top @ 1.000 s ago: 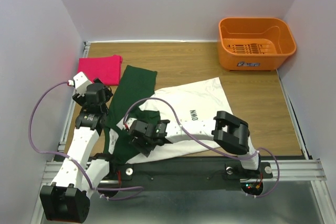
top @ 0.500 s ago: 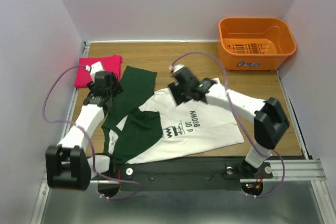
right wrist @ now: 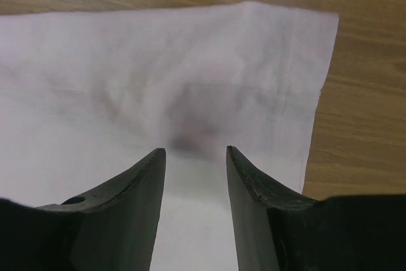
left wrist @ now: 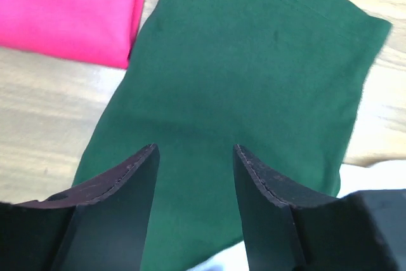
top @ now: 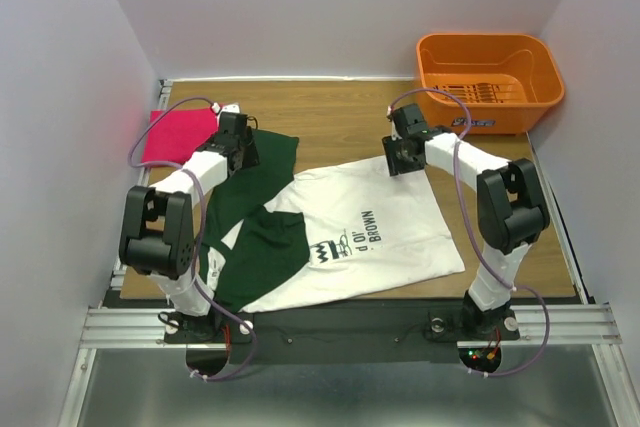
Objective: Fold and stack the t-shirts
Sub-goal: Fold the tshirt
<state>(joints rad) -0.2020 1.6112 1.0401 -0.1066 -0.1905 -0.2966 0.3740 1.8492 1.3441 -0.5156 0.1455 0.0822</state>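
The white t-shirt [top: 380,247] with dark green sleeves lies spread on the table, its black print facing up. Its far green sleeve [top: 265,162] reaches toward the folded pink-red t-shirt [top: 180,134] at the far left. My left gripper [top: 240,144] hovers low over that green sleeve [left wrist: 254,61], jaws apart and nothing clamped; the pink-red t-shirt [left wrist: 70,11] shows at the upper left of its wrist view. My right gripper [top: 405,157] is down over the white shirt's far right corner [right wrist: 127,61], jaws apart, with a small raised wrinkle just ahead of the tips.
An orange plastic basket [top: 488,82] stands at the far right corner. Bare wooden table [top: 340,117] lies between the two grippers and to the right of the shirt [right wrist: 368,93]. White walls close in the left, far and right sides.
The left arm shifted a little rightward to the green sleeve, and the right swung out to the white corner at the shirt's far edge. The shirt's print became uncovered. Both jaws have narrowed.
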